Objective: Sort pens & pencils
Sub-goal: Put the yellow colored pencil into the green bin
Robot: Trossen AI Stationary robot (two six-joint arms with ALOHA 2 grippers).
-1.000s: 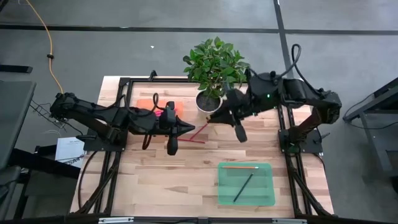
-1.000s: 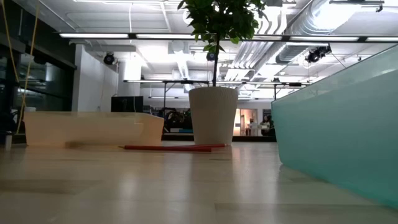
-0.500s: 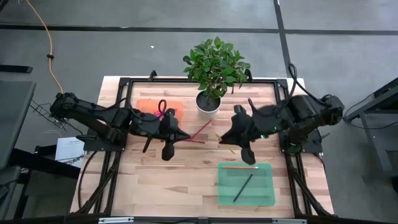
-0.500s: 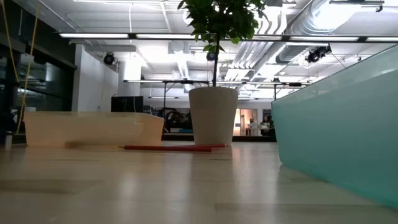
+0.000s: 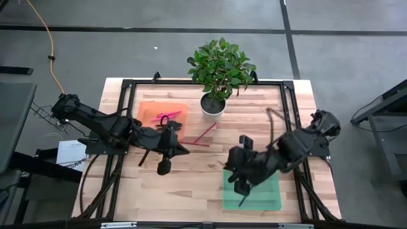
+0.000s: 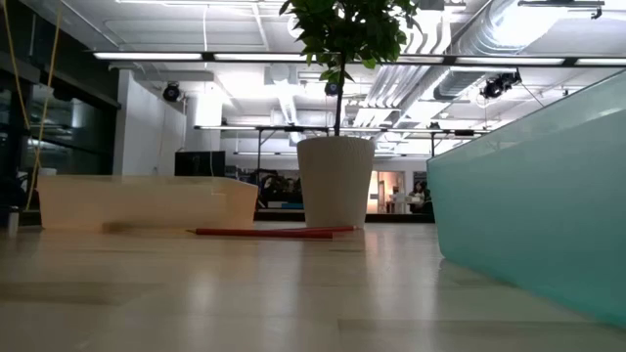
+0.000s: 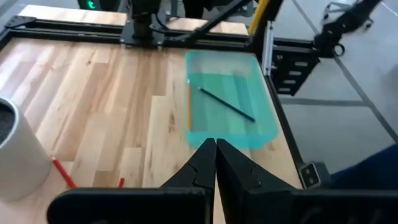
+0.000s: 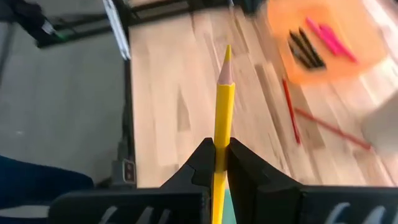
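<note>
My right gripper (image 8: 220, 163) is shut on a yellow pencil (image 8: 223, 106) and hovers over the green tray's (image 5: 267, 191) left part (image 5: 238, 184). A long dark pencil (image 7: 227, 104) and an orange-tan pencil (image 7: 189, 106) lie flat in that tray. Pink pens (image 5: 166, 116) and black pens (image 8: 305, 50) lie in the orange tray (image 5: 149, 109). Two red pencils (image 5: 205, 135) lie flat on the table near the plant pot (image 5: 213, 105). My left gripper (image 5: 186, 151) is shut and empty, just to the near side of the orange tray. My right gripper pinches the yellow pencil's shaft (image 8: 220, 138) between its two fingers. The pencil lies across the fingers, and its sharpened tip (image 8: 227, 53) sticks out well past the fingertips. It is lifted clear. Its back end is out of view.
A potted plant (image 5: 219, 63) stands at the far middle of the table. The green tray's tall wall (image 6: 528, 196) fills the right of the low view, and a red pencil (image 6: 274, 232) lies before the pot (image 6: 335, 181). Bare wood lies between the trays.
My right gripper has swung from beside the plant pot toward the table's near edge and now hangs over the green tray. My left gripper has drawn back from the orange tray's right side toward the near edge. The pencils on the table have stayed put.
</note>
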